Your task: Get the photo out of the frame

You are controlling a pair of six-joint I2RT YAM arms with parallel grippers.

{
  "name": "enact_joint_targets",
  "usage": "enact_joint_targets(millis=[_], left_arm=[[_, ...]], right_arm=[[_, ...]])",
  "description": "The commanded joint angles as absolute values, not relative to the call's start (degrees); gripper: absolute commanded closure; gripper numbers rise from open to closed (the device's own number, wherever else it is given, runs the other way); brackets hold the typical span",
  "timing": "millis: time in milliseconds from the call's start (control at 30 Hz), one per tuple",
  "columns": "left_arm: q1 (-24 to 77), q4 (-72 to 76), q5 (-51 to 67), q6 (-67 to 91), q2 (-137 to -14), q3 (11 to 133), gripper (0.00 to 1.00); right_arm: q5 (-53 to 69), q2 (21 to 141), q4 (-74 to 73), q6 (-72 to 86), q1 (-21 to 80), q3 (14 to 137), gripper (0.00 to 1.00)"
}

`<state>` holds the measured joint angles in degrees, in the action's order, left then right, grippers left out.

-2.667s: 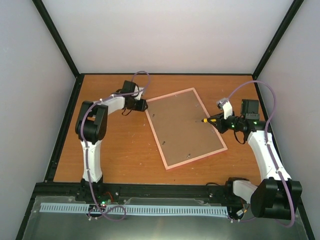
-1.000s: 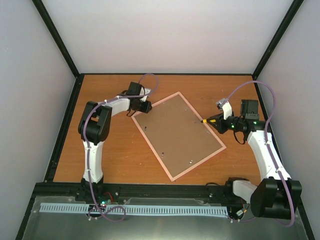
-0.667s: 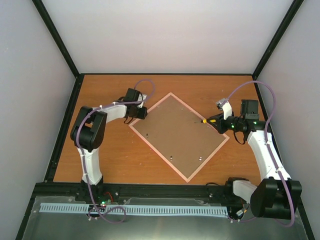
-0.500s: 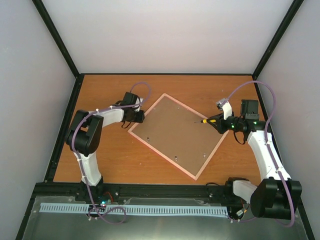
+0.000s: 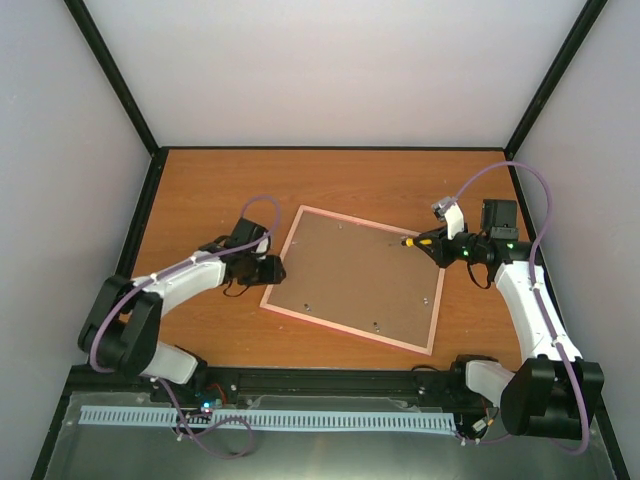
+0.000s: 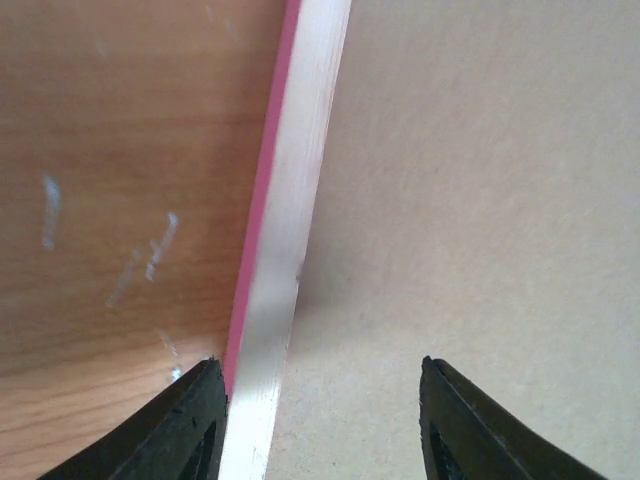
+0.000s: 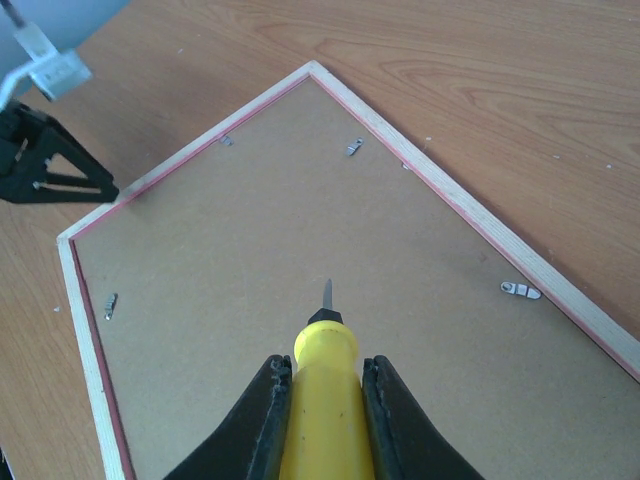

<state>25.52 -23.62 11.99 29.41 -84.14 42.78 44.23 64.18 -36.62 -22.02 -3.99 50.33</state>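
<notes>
Table (image 5: 200, 190): orange-brown wood, filling the middle of the overhead view.
Left gripper (image 5: 272, 268): left of centre, low over the frame's left edge; in the wrist view its black fingertips (image 6: 190, 430) stand spread, one on each side of that edge.
Frame (image 5: 345, 328): thin pink border, lying back up at the centre of the table, turned slightly askew.
Board (image 5: 355, 270): plain brown, filling the frame's back.
Tabs (image 7: 522, 290): small metal ones along the frame's inner edge.
Photo: hidden; only the board shows.
Screwdriver (image 7: 325, 410): yellow handle, metal tip over the board near the frame's upper right corner; contact cannot be told.
Right gripper (image 7: 325, 375): right of centre, pinching the screwdriver's handle.
</notes>
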Motion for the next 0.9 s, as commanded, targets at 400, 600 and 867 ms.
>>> enact_joint_targets(millis=[400,600,867], left_arm=[[21.6,-25.4,9.9,20.9,-99.4,63.2,0.54],[21.5,-24.9,12.4,20.0,-100.9,61.7,0.54],[22.4,-21.6,13.7,21.6,-99.7,54.5,0.64]], right_arm=[[45.0,63.5,-36.6,-22.9,-4.1,51.4,0.97],[45.2,64.3,-36.8,-23.0,-4.1,51.7,0.97],[45.4,64.6,-36.9,-22.6,-4.1,51.9,0.97]])
